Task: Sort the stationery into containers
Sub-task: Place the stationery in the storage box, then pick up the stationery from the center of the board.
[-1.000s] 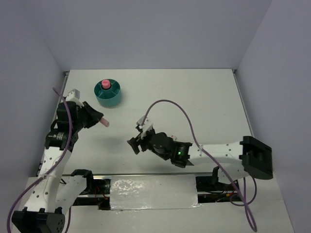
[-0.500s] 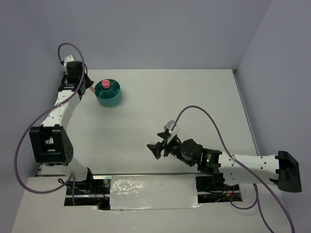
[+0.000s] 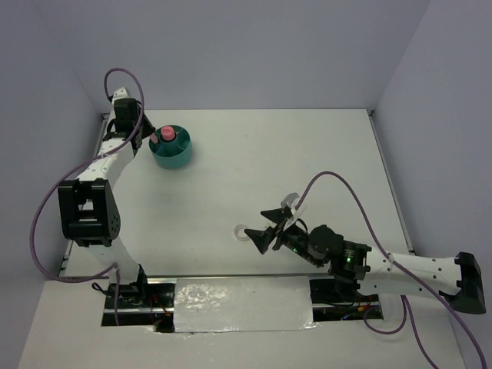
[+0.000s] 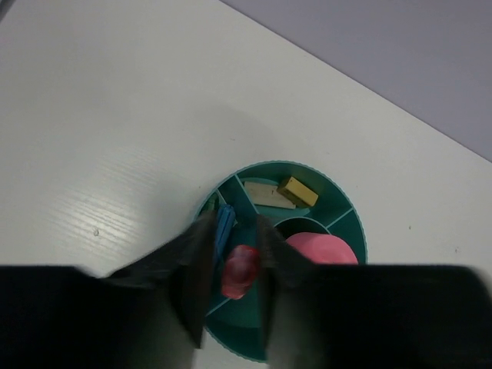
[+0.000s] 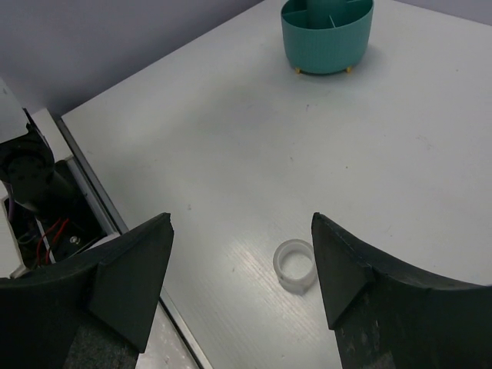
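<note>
Well short of the teal organiser [image 3: 171, 154], the right fingers [image 5: 131, 269] gape wide above the worktop [image 5: 231, 138] — the clear tape ring [image 5: 295, 265] lies just ahead of them. Over the organiser's outer compartments, the left fingers [image 4: 196, 261] let go of the pink stick [image 4: 240, 270].

White table [image 3: 307, 154], grey walls [image 3: 231, 46], perhaps foil strip [image 3: 242, 304]

One teal pot [image 3: 173, 159] and six small things.
The small things are one pink stick [image 4: 239, 270], one blue stick [image 4: 224, 224], one big pink round thing [image 4: 321, 250], one yellow block [image 4: 297, 191], one pale block [image 4: 267, 194] and one clear tape ring [image 5: 295, 265]. There are two robot arms, the left arm [image 3: 104, 165] and the right arm [image 3: 415, 269].
</note>
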Action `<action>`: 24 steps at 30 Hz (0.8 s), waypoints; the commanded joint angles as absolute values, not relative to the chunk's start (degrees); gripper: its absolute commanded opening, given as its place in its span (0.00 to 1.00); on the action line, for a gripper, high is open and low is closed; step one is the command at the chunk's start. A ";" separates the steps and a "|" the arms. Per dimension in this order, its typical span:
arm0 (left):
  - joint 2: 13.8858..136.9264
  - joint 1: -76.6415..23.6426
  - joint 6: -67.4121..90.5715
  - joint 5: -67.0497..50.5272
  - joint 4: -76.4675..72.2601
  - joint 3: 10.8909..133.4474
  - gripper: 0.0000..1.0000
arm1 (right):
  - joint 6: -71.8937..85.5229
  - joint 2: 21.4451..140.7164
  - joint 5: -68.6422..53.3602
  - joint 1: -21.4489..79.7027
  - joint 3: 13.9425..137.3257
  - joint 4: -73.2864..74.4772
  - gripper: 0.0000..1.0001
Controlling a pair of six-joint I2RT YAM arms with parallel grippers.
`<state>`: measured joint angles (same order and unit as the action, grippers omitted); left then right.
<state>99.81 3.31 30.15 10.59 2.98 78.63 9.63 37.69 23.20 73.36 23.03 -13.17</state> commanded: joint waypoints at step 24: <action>71.56 2.38 35.95 5.37 29.70 76.83 0.99 | 51.04 74.58 35.24 55.73 48.93 29.41 0.91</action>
